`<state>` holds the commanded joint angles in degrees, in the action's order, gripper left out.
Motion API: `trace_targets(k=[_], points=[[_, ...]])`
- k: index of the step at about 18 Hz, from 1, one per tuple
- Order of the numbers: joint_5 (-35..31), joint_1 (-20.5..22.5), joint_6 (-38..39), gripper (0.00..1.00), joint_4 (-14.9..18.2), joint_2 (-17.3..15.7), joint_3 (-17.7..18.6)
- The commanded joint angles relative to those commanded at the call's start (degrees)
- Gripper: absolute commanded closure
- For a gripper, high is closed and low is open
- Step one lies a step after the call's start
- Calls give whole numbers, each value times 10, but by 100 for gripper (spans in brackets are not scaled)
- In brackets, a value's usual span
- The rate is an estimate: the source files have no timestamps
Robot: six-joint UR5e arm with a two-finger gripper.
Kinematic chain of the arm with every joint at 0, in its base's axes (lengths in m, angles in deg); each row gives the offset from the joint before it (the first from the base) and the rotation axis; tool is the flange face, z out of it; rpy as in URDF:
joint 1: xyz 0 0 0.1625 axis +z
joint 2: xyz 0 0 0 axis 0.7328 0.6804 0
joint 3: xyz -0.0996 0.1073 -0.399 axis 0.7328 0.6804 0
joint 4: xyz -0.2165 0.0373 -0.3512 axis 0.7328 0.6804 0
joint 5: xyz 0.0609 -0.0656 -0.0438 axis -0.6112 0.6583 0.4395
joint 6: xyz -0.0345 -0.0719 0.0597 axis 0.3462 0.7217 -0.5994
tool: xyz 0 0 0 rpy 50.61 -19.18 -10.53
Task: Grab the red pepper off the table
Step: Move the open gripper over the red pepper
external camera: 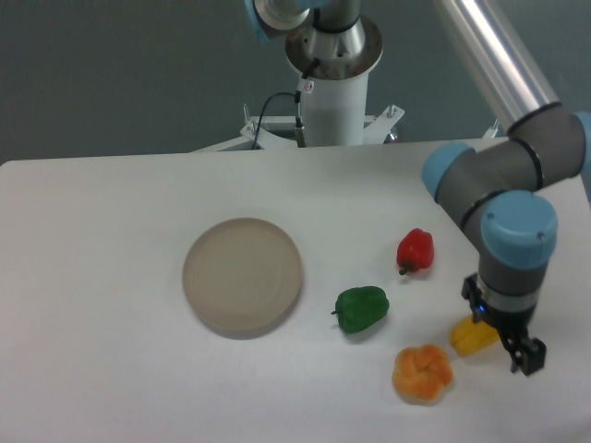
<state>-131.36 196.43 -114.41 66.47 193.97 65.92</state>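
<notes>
Red pepper (416, 249) well left of gripper (519, 353)

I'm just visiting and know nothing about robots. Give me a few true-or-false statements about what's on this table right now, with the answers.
1. The red pepper is lying on the table. True.
2. The gripper is holding the red pepper. False: it is off to the side of it, near the yellow pepper.
3. The round beige plate has nothing on it. True.
4. The green pepper sits on the plate. False: it lies on the table beside the plate.
5. An orange pepper lies nearest the camera. True.
</notes>
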Motion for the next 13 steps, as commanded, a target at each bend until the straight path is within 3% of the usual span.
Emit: trace_targets(k=[2,6,9,11,13], points=[[48,6,62,0,1,-18,26],[77,33,107,0,-10,-85,130],[93,44,131,0,-27,-92,167],[93,52,133,0,-70,-105,208],[93,61,129,0,-83,-108,235]])
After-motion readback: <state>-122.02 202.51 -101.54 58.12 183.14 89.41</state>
